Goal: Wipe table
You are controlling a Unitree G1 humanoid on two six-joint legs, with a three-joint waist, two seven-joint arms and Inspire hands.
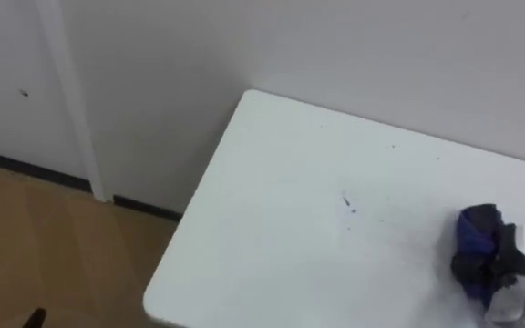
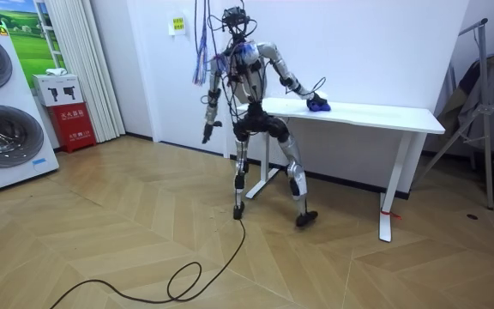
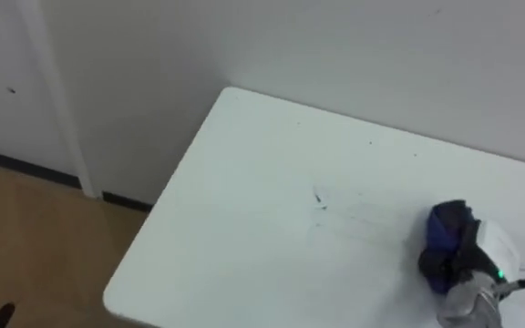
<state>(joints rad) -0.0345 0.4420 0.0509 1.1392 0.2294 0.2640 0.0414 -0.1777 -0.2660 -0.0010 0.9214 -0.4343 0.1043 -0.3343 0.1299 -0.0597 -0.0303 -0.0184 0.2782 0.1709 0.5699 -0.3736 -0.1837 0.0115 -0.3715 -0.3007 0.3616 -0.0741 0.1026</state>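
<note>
Cloth (image 1: 474,232) (bunched, axis toward wall (image 1: 381,55)) in right hand (image 1: 507,281).

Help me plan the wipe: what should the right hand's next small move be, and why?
Probably slide the right hand, curled on the blue cloth, toward the robot's left across the white table: small dark marks sit there, apart from the cloth and not yet covered.

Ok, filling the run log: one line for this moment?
right hand: grips crumpled blue cloth on white rectangular table | left hand: hangs at side | dark marks: on tabletop, left of cloth
</note>
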